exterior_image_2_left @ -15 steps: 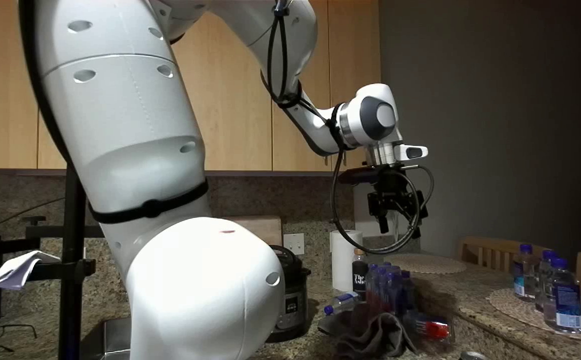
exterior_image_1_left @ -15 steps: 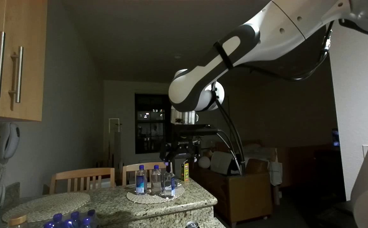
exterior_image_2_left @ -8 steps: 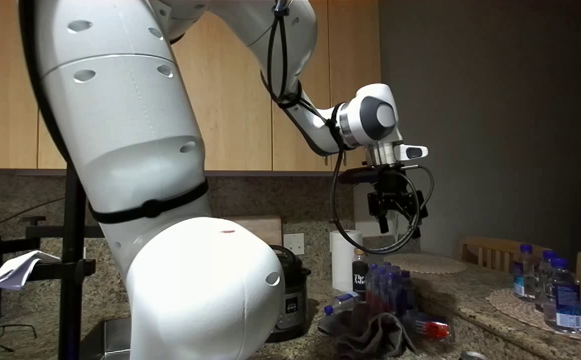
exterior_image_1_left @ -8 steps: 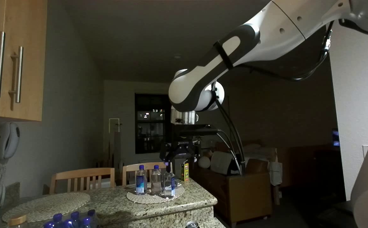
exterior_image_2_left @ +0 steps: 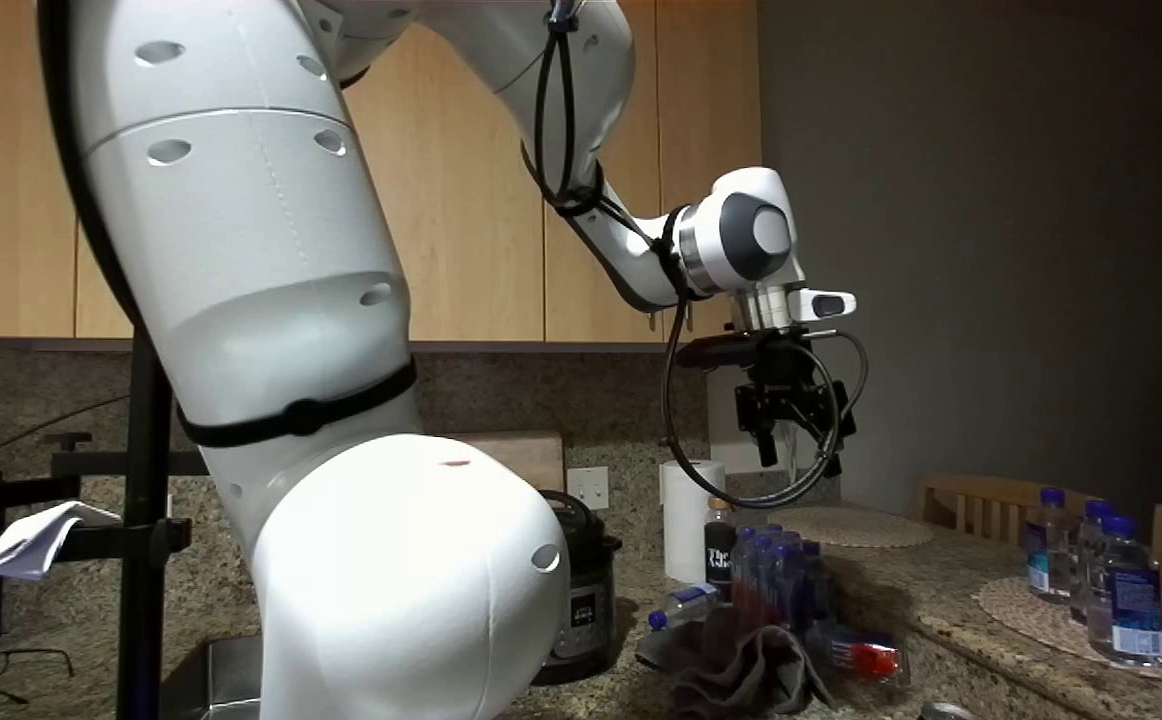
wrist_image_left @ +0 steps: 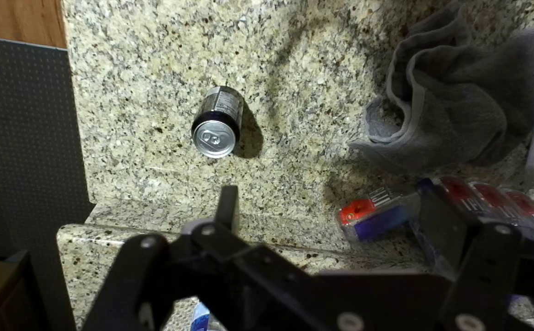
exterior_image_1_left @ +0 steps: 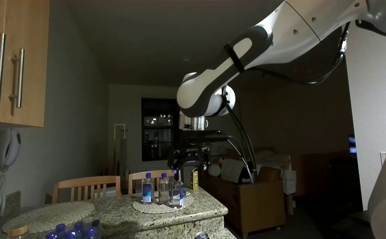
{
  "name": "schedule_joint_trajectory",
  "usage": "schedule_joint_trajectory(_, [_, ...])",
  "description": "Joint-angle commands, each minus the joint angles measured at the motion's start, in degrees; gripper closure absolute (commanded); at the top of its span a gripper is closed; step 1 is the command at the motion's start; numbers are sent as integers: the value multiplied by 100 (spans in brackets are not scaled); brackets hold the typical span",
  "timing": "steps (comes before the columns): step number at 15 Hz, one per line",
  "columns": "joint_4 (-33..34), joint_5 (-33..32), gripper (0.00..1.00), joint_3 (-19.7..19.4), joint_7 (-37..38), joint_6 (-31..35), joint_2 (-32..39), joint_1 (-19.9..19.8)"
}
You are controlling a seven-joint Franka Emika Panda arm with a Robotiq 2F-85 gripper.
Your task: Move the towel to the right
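Observation:
The grey towel (wrist_image_left: 460, 96) lies crumpled on the granite counter at the upper right of the wrist view. It also shows at the bottom of an exterior view (exterior_image_2_left: 741, 665), beside several blue-capped bottles. It is out of view in the exterior view that shows the window. My gripper (wrist_image_left: 333, 210) is open and empty, its two fingers wide apart. It hangs well above the counter, in both exterior views (exterior_image_2_left: 801, 462) (exterior_image_1_left: 189, 166), and is not touching the towel.
A can (wrist_image_left: 216, 126) stands on the counter left of the towel. A lying bottle (wrist_image_left: 377, 218) and several packed bottles (exterior_image_2_left: 781, 580) border the towel. A raised ledge (exterior_image_2_left: 961, 640) carries 3 bottles (exterior_image_2_left: 1131, 600) on a woven mat. A paper roll (exterior_image_2_left: 691, 520) and a pot (exterior_image_2_left: 586, 600) stand behind.

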Motion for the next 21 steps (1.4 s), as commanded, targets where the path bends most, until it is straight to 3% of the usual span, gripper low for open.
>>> schedule_joint_trajectory(1, [11,-14,0,-38,8,-16,2,39])
schedule_joint_trajectory(14, [11,-14,0,-38,8,-17,2,39])
schedule_joint_trajectory(21, [-18,-25,0,352,895,374,43,143])
